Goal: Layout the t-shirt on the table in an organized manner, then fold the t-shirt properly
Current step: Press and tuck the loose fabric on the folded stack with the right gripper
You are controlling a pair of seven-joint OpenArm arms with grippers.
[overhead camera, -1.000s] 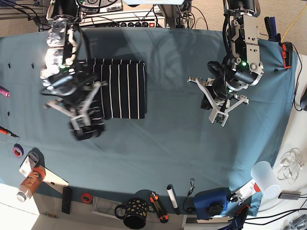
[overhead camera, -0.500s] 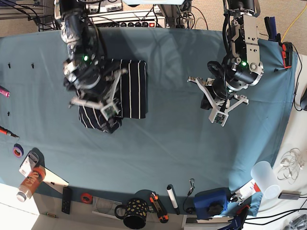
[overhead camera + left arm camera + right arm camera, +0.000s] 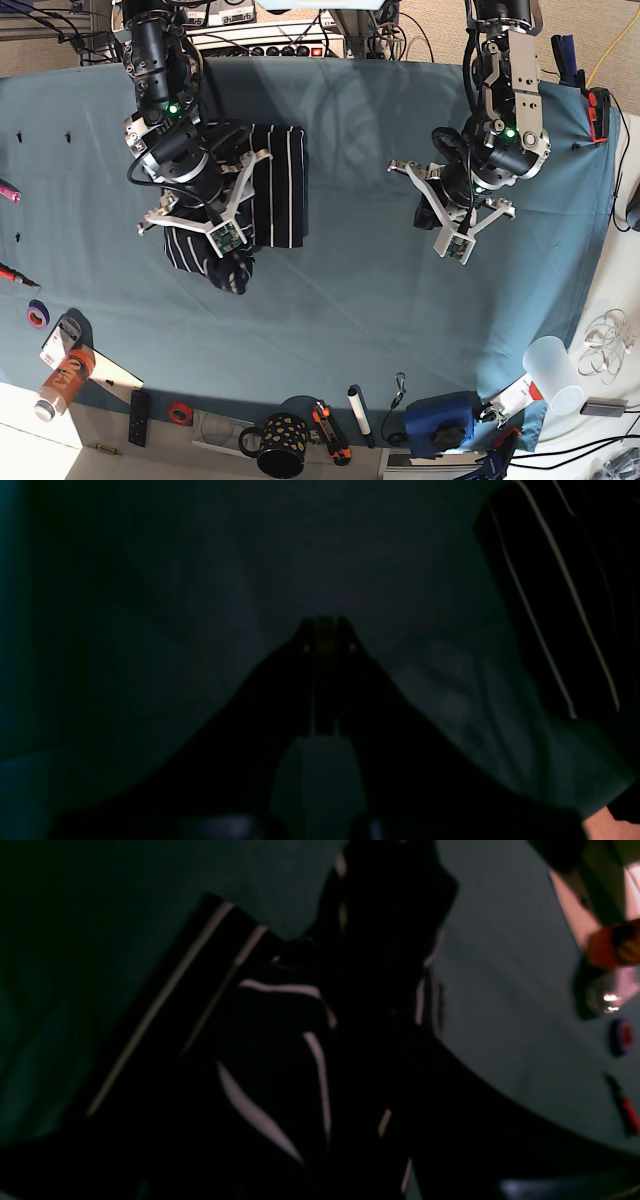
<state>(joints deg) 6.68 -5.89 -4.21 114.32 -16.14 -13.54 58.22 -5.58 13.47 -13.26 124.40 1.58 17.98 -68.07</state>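
A 2-armed robot works over the t-shirt (image 3: 270, 185), a dark navy garment with thin white stripes lying as a roughly rectangular folded stack at about 10 o'clock on the table (image 3: 360, 320), whose plain teal cloth spreads far wider than the shirt. The fold looks well advanced but untidy: a soft, rumpled lobe of fabric bulges from the stack's lower-left corner, at about 7 o'clock of the stack.

The right gripper (image 3: 228, 236) sits directly over that corner, white fingers angled down onto the cloth. Whether its jaws are apart or pinching fabric cannot be told; its wrist view shows only dark, crumpled folds with bent stripes pressed close to the lens. The left gripper (image 3: 456, 248) hovers at about 2 o'clock, well apart from the shirt, jaws fully closed and empty above bare teal cloth.

Judged from this layout, the step in hand is finishing or releasing a fold at the left edge. The next move probably calls for tucking or flattening the loose lobe so the stack's edges run straight; limp knit fabric will likely slump again unless smoothed flat.
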